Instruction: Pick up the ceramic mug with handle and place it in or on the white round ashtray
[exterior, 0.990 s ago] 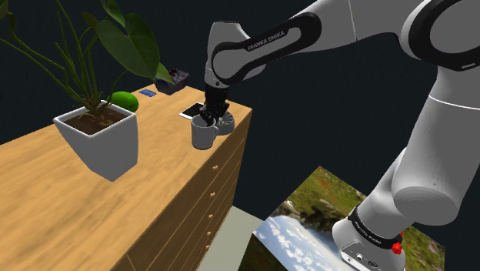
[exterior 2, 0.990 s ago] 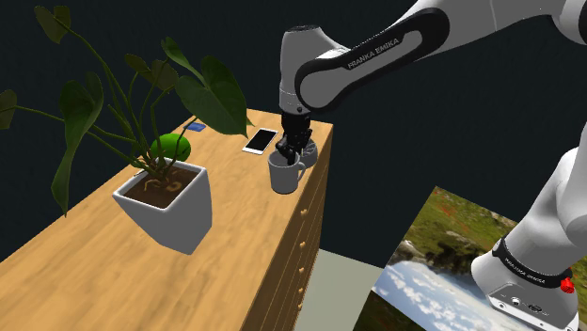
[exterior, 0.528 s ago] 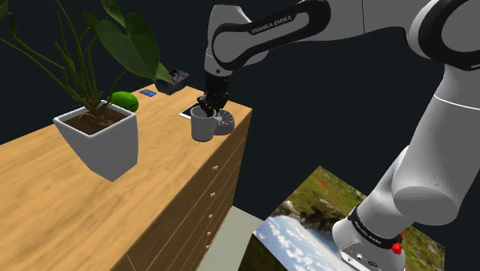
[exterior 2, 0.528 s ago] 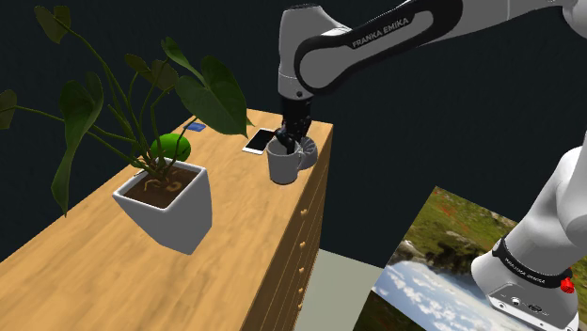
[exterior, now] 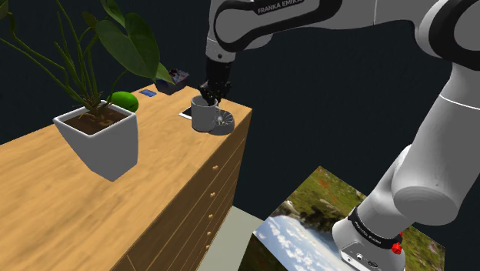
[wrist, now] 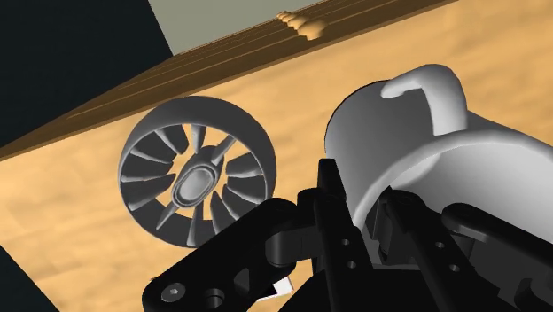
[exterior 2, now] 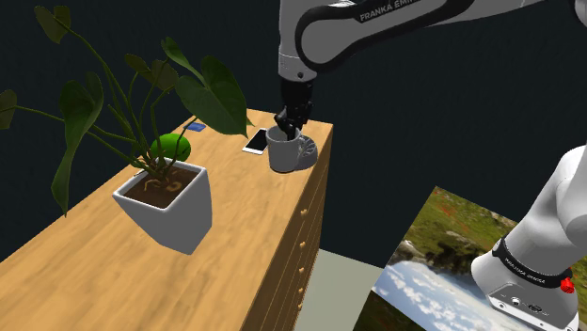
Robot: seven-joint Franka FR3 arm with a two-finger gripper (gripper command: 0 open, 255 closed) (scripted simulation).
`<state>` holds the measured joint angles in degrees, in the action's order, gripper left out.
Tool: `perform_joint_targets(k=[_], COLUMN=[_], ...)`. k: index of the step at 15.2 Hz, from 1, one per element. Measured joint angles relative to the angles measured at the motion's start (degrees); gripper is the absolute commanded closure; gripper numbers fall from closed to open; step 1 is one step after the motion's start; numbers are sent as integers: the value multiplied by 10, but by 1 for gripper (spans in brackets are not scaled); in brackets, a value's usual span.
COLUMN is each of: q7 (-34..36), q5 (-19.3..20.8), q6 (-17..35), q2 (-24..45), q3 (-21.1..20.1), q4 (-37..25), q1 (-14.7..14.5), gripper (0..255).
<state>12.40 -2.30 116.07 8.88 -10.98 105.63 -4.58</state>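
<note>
A grey mug [exterior: 204, 116] with a handle hangs a little above the wooden dresser top, held by its rim. My black gripper [exterior: 210, 95] comes down from above and is shut on that rim, one finger inside the cup and one outside. In the second exterior view the mug [exterior 2: 282, 151] and gripper [exterior 2: 286, 120] are near the dresser's far corner. The round grey ashtray [exterior: 223, 123] with ribbed spokes lies on the top right beside the mug. In the wrist view the gripper [wrist: 359, 211] clasps the mug [wrist: 461, 155], and the ashtray [wrist: 197, 168] lies off to one side of it.
A potted plant in a white square pot [exterior: 100, 138] stands mid-dresser with wide leaves. A phone [exterior 2: 257, 141], a green round thing [exterior: 123, 100], a blue item [exterior: 148, 93] and a dark box [exterior: 178, 77] lie at the far end. The dresser edge [exterior: 231, 154] drops off close by.
The mug has left the dresser top: my gripper lifted it and carried it a little toward the far corner, closer to the ashtray. The grip stayed shut.
</note>
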Motion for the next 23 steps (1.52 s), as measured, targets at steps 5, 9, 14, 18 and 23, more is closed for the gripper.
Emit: perform_joint_targets(k=[5, 9, 14, 18, 23], q7=[-2, -43, -101, -133, -138], q5=[-1, -2, -3, -4, -5], q6=[-35, -60, -88, -108, -78], q2=[-7, 10, 41, 62, 69], q3=[1, 19, 43, 55, 57], q4=[-28, -67, -122, -162, -138], q1=[2, 26, 61, 81, 83], gripper=[255, 255, 255, 255, 255])
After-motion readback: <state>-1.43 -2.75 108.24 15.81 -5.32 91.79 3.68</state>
